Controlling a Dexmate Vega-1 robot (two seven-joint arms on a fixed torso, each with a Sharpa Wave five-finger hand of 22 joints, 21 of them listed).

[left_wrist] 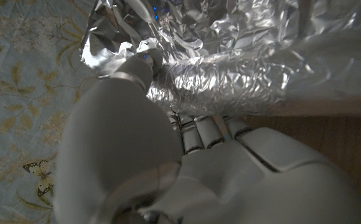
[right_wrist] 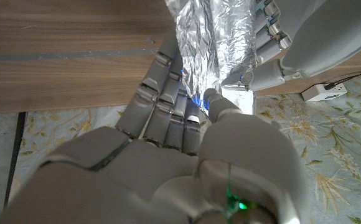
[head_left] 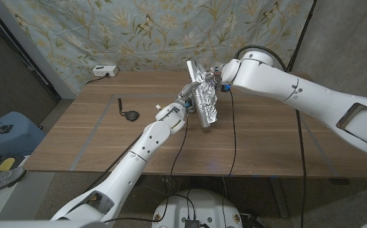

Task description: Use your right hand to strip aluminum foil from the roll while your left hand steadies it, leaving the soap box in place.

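Observation:
The crinkled aluminum foil roll [head_left: 207, 106] is held tilted above the middle of the table [head_left: 266, 145]. My left hand [head_left: 185, 101] grips it from the left side; in the left wrist view its fingers [left_wrist: 199, 130] wrap under the roll [left_wrist: 230, 81]. My right hand [head_left: 212, 78] is at the roll's upper end and pinches a loose flap of foil [head_left: 194, 68] that stands up behind it. The right wrist view shows its fingers [right_wrist: 168, 93] against the foil [right_wrist: 211, 37], with the left hand [right_wrist: 292, 43] just beyond.
A small black round object [head_left: 131, 115] with a short cord lies on the table's left part. A white power strip [head_left: 104, 71] sits at the back left edge. A floral cloth [head_left: 171, 31] hangs behind the table.

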